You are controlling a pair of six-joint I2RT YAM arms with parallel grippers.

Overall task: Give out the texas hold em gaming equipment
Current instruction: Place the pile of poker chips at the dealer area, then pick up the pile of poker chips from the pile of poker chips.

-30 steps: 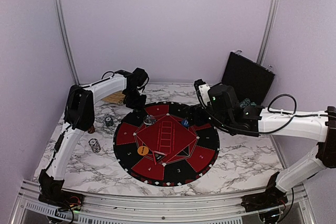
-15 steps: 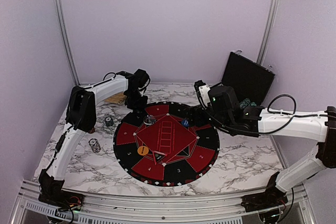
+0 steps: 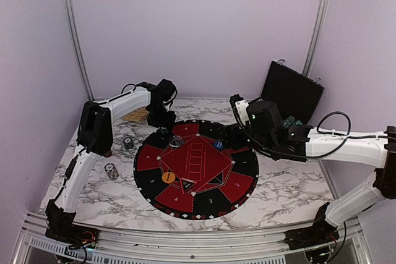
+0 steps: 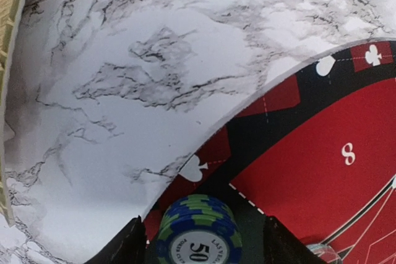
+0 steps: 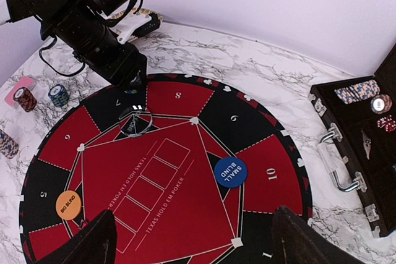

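My left gripper [image 3: 162, 130] is low over the far-left rim of the round mat, at black sector 7. A blue-and-green "50" chip stack [image 4: 199, 233] stands between its fingers with a small gap on each side, so the jaws look open. My right gripper [image 3: 230, 134] hovers over the mat's far right, wide open and empty [image 5: 198, 248]. On the mat lie a blue "small blind" disc [image 5: 230, 172], an orange "big blind" disc [image 5: 68, 204] and a clear disc [image 5: 135, 122]. Three more chip stacks [image 3: 128, 143] [image 3: 111, 170] [image 3: 107, 152] stand on the marble left of the mat.
The red-and-black mat [image 3: 241, 177] covers the table's middle. An open black case [image 3: 294, 91] stands at the back right with chips [image 5: 356, 91] inside. A tan woven object [image 3: 135, 115] lies at the back left. Metal frame posts stand in both far corners.
My left gripper has risen slightly at the mat's rim, baring the chip stack. The right arm has barely moved.
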